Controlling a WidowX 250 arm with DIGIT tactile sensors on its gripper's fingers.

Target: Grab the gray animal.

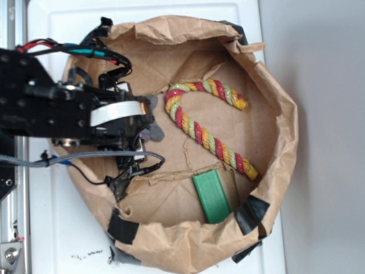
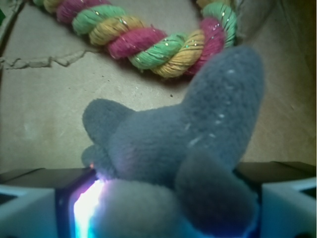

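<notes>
The end effector [image 1: 149, 119] is open around the gray animal [image 2: 188, 148] — wrist view shows the plush filling the gap between the two pale finger blocks, w/ stubby gray limbs sticking up and out toward the camera. One limb points up-right, a smaller one to the left. In the exterior view only bits of gray plush [image 1: 153, 132] show past the black arm, at the left side of the bag interior; whether the toy is lifted off the paper or resting on it, can't tell.

Just beyond the animal lies 1 rope cane [image 1: 208, 128], twisted red/yellow/green strands, hook end nearest the end effector, straight shaft running down-right across the bag floor. In the wrist view its curve [image 2: 148, 47] sits right behind the plush, near but apart.

Further out — 1 green block [image 1: 211, 197], flat on the paper near the bag's lower wall, just below the cane's straight end, not touching it.

All of it sits inside 1 brown paper bag [image 1: 285, 114] w/ rolled-down walls, black tape patches on the rim. The bag rests on a white counter [image 1: 57, 228].
</notes>
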